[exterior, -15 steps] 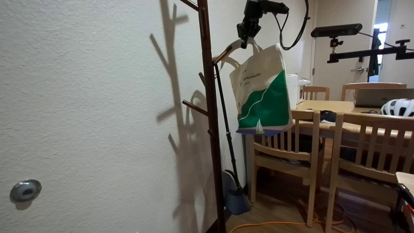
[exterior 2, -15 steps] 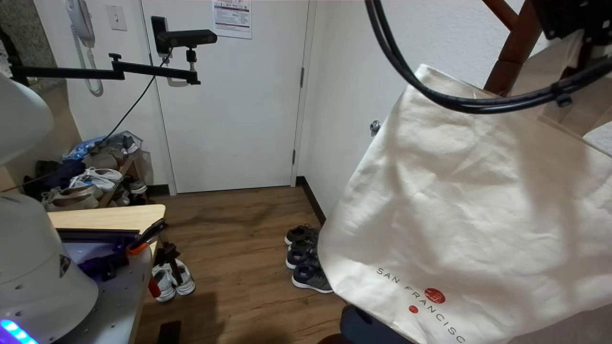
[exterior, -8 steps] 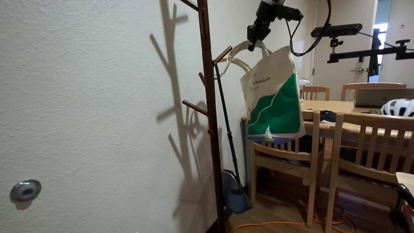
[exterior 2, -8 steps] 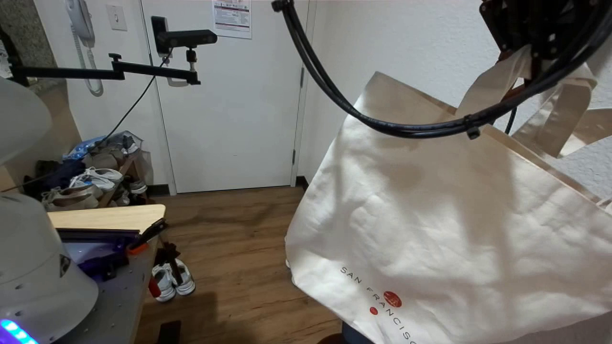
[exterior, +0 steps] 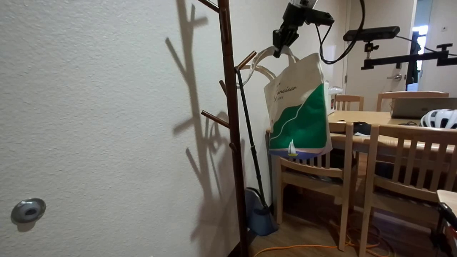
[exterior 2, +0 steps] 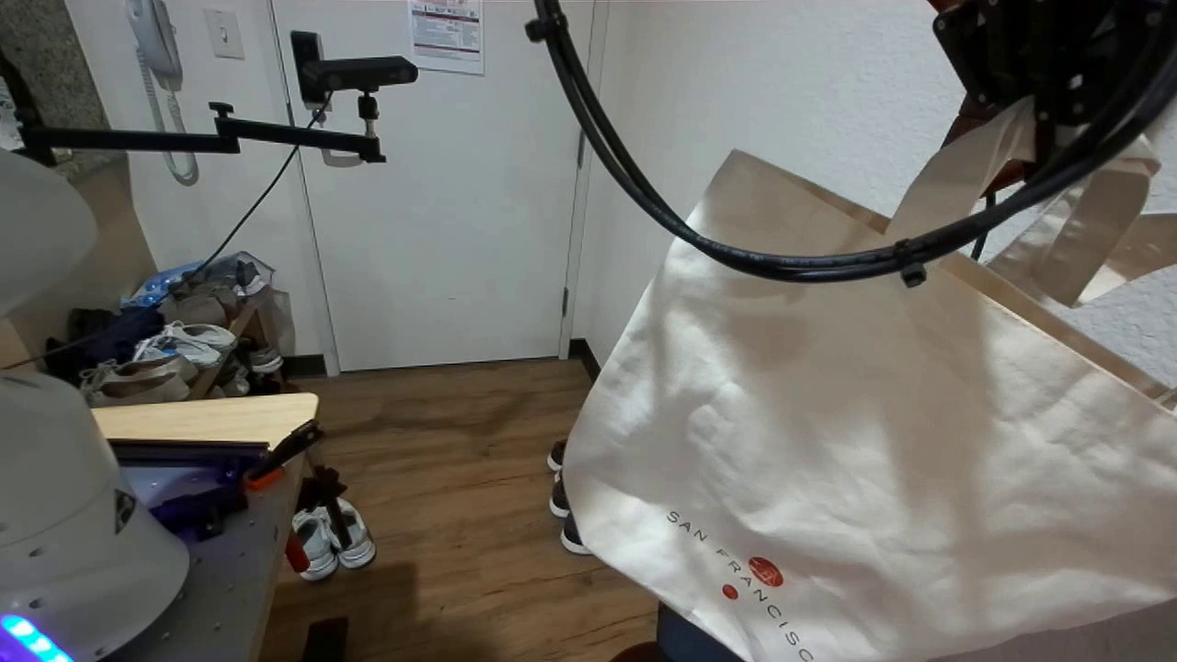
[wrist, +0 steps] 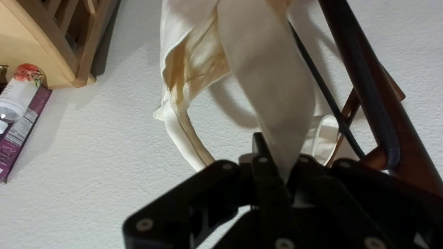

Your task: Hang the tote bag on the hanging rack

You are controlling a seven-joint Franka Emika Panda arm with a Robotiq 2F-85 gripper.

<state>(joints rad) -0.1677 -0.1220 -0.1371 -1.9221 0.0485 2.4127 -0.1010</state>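
Now, beside the hanging rack, the tote bag hangs tilted, the end effector pinching one handle, and though I cannot tell whether that loops round the rack's upturned peg, best seat it fully there so the rack bears the weight before releasing

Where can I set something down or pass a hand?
Bare floor shows between white shoes and black shoes, before the door. The lower peg on the rack looks free for a hand. Crowded: the upper peg, amid gripper, bag and dustpan handle.
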